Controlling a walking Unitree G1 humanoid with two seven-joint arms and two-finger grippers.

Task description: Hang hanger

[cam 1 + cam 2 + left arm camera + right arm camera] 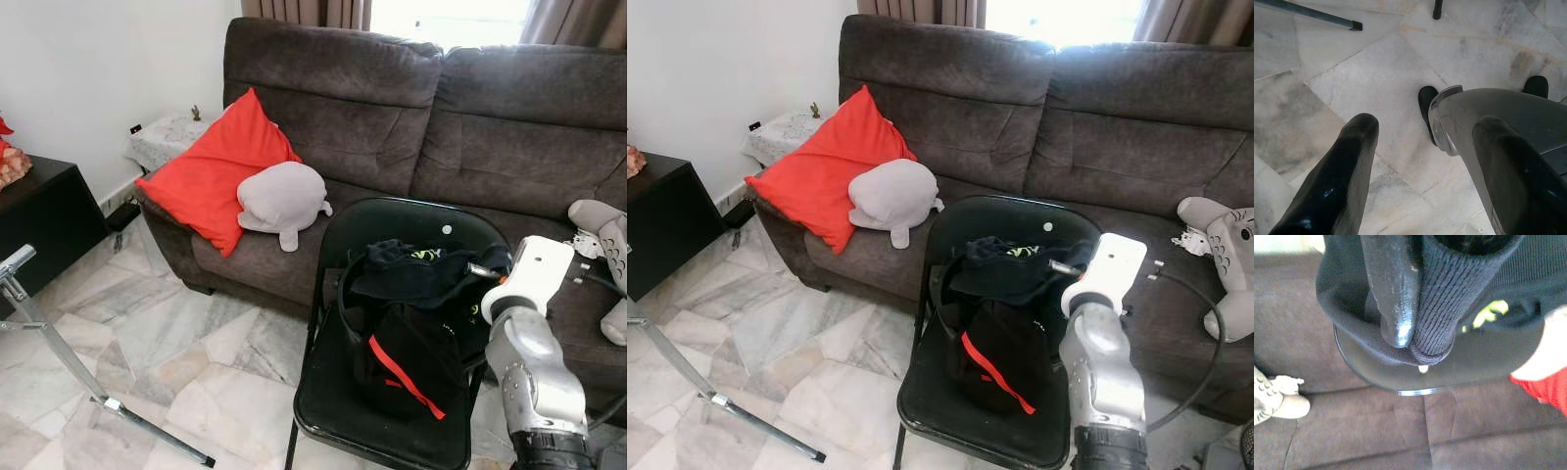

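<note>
The robot's right arm (534, 372) reaches forward and up from the near right, its right gripper (1410, 340) pinched on the ribbed collar of a dark garment (416, 279) heaped on a black folding chair (387, 431) before a brown sofa (509, 127). The hanger cannot be made out among the cloth. The left gripper (1425, 171) hangs over marble floor (1376, 73), fingers spread wide, holding nothing.
</note>
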